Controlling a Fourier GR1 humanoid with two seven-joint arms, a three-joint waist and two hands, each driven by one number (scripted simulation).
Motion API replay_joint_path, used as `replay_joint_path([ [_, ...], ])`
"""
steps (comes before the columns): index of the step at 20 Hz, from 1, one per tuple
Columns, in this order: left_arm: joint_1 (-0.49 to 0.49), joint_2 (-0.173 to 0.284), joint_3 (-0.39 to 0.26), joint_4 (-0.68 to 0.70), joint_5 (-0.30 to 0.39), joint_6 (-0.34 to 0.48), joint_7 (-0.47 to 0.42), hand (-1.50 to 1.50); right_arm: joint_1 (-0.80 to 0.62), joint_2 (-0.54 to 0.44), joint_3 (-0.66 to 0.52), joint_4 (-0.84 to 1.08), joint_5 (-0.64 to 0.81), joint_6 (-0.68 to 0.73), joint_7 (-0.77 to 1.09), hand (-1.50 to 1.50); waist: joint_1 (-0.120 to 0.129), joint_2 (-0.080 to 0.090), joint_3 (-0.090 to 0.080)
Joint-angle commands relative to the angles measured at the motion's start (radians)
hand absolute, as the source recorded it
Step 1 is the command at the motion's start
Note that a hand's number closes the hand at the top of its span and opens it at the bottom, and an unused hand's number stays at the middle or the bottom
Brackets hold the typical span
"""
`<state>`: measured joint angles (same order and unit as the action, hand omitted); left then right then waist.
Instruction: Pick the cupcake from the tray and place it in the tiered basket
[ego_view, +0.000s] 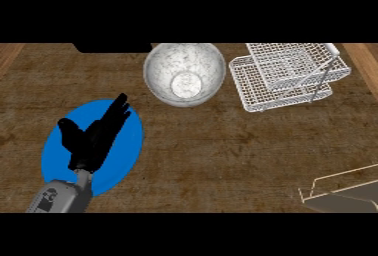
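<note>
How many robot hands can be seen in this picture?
1. The left hand is at the lower left, open with straight fingers, over the blue plate. The right hand does not show; it may be outside the view.

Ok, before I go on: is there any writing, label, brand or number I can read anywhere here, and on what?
No readable text anywhere.
Left forearm: dark marks on its grey casing, too blurred to read as letters.
Left hand, blue plate, grey bowl, white tiered basket, tray at the lower right, wooden counter: no markings.
</note>
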<state>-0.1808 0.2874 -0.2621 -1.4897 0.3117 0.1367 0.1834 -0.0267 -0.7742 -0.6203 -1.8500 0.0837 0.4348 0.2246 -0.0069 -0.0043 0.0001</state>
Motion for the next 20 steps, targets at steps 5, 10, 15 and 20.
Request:
replay_joint_path([
  [5, -0.013, 0.017, 0.057, -0.005, 0.003, -0.062, 0.031, 0.00, -0.225, -0.106, 0.030, -0.004, -0.046, -0.001, 0.132, 1.50, 0.014, 0.005, -0.001],
  [10, -0.004, -0.006, 0.065, 0.049, -0.011, -0.088, -0.032, 0.00, -0.440, -0.212, 0.204, 0.176, 0.005, -0.022, 0.186, 1.50, 0.036, 0.011, -0.001],
  [15, -0.070, -0.045, 0.063, 0.105, -0.033, -0.086, -0.015, 0.00, -0.678, -0.204, 0.344, 0.320, -0.016, -0.026, 0.294, 1.50, 0.037, 0.012, -0.002],
  [20, -0.049, -0.076, 0.032, 0.050, -0.060, -0.056, 0.030, 0.00, -0.822, -0.105, 0.444, 0.520, 0.119, -0.128, 0.256, 1.50, 0.041, 0.011, -0.001],
])
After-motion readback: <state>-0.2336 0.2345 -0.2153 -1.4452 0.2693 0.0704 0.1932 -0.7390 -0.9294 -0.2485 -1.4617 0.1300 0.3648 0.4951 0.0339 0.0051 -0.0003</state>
